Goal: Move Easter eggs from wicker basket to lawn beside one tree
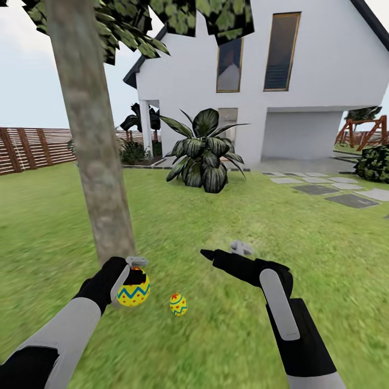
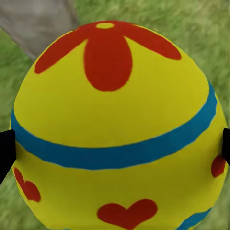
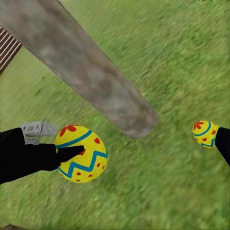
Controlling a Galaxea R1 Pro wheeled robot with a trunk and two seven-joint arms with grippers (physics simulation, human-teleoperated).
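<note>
Beside the tree trunk (image 1: 92,140), the left pincer (image 1: 131,281) is clamped on an Easter egg (image 1: 133,290) well above the lawn (image 1: 48,216). A second egg (image 1: 178,304) lies on the grass nearby. The right pincer (image 1: 229,253) hovers with fingers apart, empty; released from height, the held egg could roll off.

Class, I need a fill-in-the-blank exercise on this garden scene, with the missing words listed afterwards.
1. The left tool is shut on a yellow zigzag-banded Easter ____.
2. A second, smaller-looking yellow egg lies on the green ____.
3. Both eggs are near the pale grey-brown trunk of a ____.
4. The right tool holds ____.

Missing words: egg; lawn; tree; nothing
</note>
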